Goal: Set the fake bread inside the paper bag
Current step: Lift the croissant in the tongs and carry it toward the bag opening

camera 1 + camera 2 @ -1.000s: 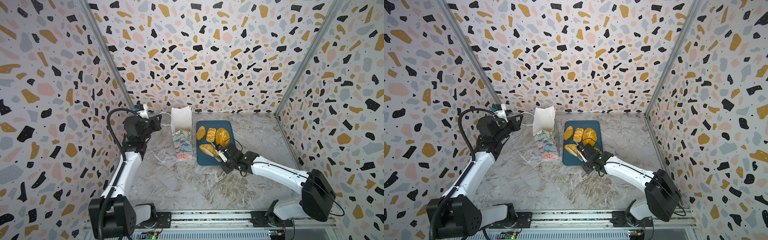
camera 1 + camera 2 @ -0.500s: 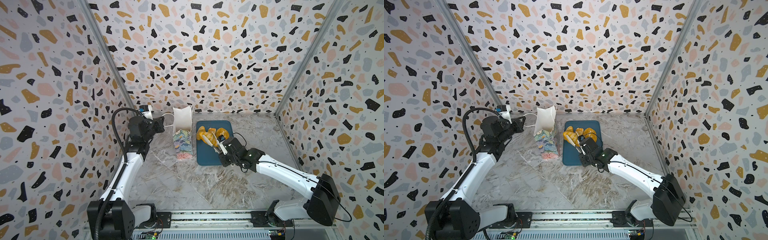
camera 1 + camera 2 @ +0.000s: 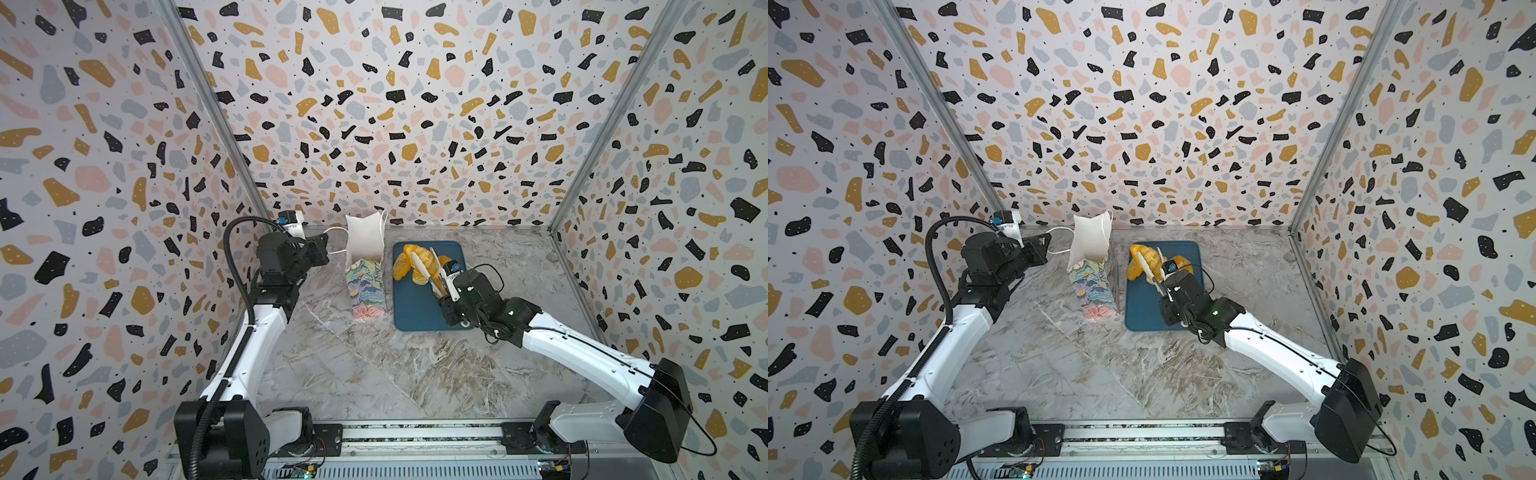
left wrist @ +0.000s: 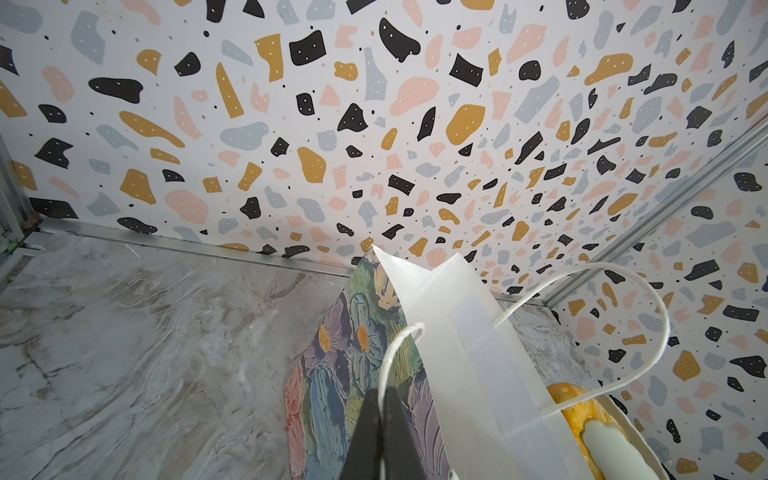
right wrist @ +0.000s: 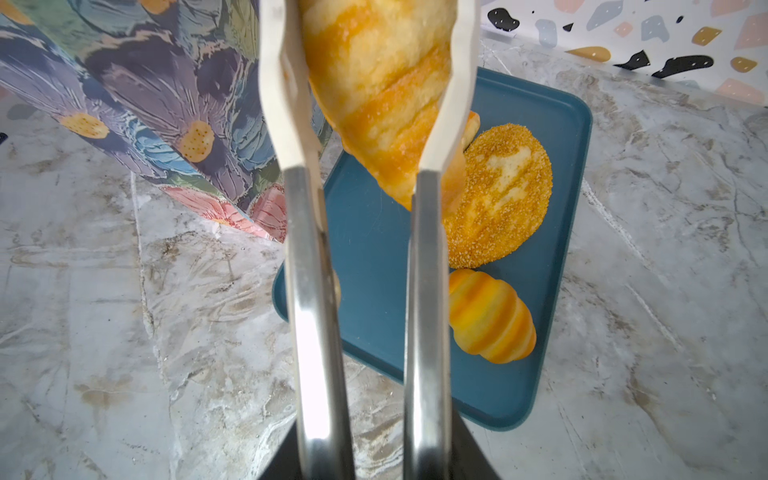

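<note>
The paper bag (image 3: 366, 286) (image 3: 1093, 289) stands upright left of the tray, its white mouth open. My left gripper (image 3: 323, 249) (image 4: 381, 392) is shut on the bag's white cord handle (image 4: 392, 353), holding it out to the left. My right gripper (image 3: 446, 293) (image 5: 374, 457) is shut on metal tongs (image 5: 311, 249) with white tips. The tongs pinch a golden croissant-shaped fake bread (image 5: 382, 83) (image 3: 417, 259) (image 3: 1144, 258), lifted above the tray's far end, right of the bag's mouth. A seeded oval loaf (image 5: 498, 195) and a ridged roll (image 5: 490, 316) lie on the tray.
The flat dark-blue tray (image 3: 419, 311) (image 3: 1142, 311) (image 5: 374, 257) lies on the marble-patterned floor between the bag and my right arm. Patterned walls close in the back and both sides. The bag's second cord handle (image 4: 623, 332) loops loosely over its mouth.
My right arm has lifted the croissant in the tongs off the tray and carried it up and toward the far end, nearer the bag's mouth. The left gripper shifted slightly with the handle.
</note>
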### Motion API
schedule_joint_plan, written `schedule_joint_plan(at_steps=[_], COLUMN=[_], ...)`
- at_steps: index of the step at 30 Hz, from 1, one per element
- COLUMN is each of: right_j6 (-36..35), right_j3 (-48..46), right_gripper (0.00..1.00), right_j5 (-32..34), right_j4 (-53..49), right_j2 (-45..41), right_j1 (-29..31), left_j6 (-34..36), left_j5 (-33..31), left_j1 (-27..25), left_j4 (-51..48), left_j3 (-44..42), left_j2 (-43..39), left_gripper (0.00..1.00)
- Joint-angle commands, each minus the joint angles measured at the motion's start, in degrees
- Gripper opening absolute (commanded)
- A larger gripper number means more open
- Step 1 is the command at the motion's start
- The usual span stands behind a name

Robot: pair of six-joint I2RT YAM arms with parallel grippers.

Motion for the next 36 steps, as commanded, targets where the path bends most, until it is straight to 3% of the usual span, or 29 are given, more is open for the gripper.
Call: schedule_joint_plan(at_steps=[1, 36], right_j6=[0.9, 1.7], right_j3=[2.7, 13.5], right_gripper=[0.16, 0.14], right_j5=[1.2, -2.6], right_j4=[4.3, 12.2], right_j2=[-2.2, -1.6], right_j1=[0.2, 0.3], left_j6=[-0.7, -2.9], left_j5=[0.9, 3.5], left_j1=[0.1, 0.1], left_j4=[1.2, 5.8], left_j3=[1.7, -0.7], left_j2=[0.2, -1.0], left_gripper=[0.00, 0.00])
